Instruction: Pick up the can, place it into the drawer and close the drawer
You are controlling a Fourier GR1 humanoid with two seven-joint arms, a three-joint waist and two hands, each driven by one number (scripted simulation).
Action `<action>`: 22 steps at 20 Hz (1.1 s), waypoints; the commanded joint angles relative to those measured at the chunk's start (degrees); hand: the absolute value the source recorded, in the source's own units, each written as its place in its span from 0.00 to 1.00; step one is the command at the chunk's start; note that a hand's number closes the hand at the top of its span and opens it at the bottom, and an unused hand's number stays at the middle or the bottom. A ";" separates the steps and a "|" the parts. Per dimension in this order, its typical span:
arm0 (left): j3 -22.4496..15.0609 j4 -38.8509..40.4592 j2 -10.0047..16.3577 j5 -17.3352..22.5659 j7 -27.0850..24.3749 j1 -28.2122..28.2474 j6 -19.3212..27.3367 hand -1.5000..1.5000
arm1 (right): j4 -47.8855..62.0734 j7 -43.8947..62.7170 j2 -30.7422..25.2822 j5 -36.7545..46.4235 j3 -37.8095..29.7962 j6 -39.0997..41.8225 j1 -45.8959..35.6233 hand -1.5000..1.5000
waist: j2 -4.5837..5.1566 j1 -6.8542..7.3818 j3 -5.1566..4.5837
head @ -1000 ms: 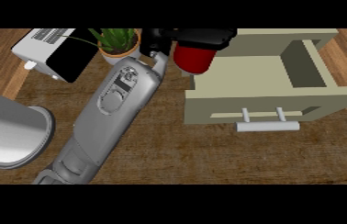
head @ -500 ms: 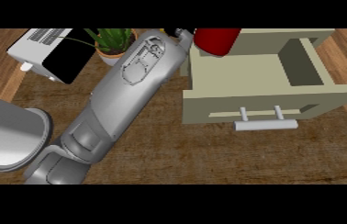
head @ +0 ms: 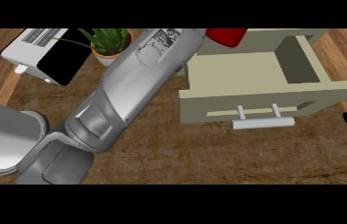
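The can [head: 227,36] shows only as a red patch at the top edge, over the rear wall of the open drawer [head: 251,78]. I judge it rigid, light and smooth-sided, so I would hold it round mid-body. The left forearm [head: 136,76] runs out of view, and I cannot tell the fingers' state. The plant [head: 108,40] crowds the forearm, and the drawer walls limit lateral room.
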 commanded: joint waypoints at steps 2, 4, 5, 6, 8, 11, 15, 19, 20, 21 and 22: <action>-4.33 3.58 0.00 5.09 -1.56 -1.60 1.91 1.00 | -1.58 3.85 -0.89 -0.62 0.36 -0.82 -2.48 0.00 | 0.09 -0.89 0.01; -3.71 6.64 0.00 5.72 -5.02 -1.42 0.44 1.00 | 2.50 0.76 -0.55 1.07 0.51 -1.34 -4.85 0.00 | 0.50 -1.02 0.04; -6.73 5.12 0.00 7.27 -2.84 -0.62 2.54 1.00 | 0.59 1.58 -0.17 1.22 1.19 -1.01 -3.15 0.00 | 0.16 -1.10 0.03; -5.36 7.78 0.00 7.32 -3.67 -2.70 1.54 1.00 | 2.16 -0.21 -0.54 0.25 0.31 -0.22 -3.38 0.00 | 0.52 -1.89 0.07; -7.79 7.69 0.00 6.40 -6.39 0.64 -0.46 1.00 | 3.45 2.17 -0.36 2.33 0.94 -2.95 -7.02 0.00 | 0.33 -0.16 -0.01; -9.05 9.05 0.00 8.19 -6.67 -1.80 3.83 1.00 | 4.22 -0.70 -0.14 3.06 1.16 -1.75 -5.26 0.00 | 0.43 -1.33 0.04; -12.40 9.01 0.00 10.31 -8.22 -0.21 5.41 1.00 | 4.42 0.66 -1.90 0.13 -0.47 -0.65 -6.47 0.00 | 0.58 -2.34 0.06; -15.12 10.93 0.00 10.71 -9.72 1.30 6.79 1.00 | 5.46 -1.05 -0.71 2.25 0.32 -2.11 -7.45 0.00 | 0.82 -2.80 0.08; -15.81 10.74 0.00 11.33 -9.96 1.73 6.30 1.00 | 5.69 -0.73 -2.31 2.68 1.10 -0.39 -7.77 0.00 | 1.11 -3.67 0.09; -15.49 11.89 0.00 11.34 -8.25 -1.13 5.12 1.00 | 3.48 1.80 -2.16 1.56 0.23 -1.58 -7.86 0.00 | 0.81 -3.19 0.05; -16.28 11.97 0.00 10.96 -10.00 -0.42 6.35 1.00 | 4.12 0.53 -0.56 2.92 1.89 -2.57 -8.93 0.00 | 0.93 -3.04 0.06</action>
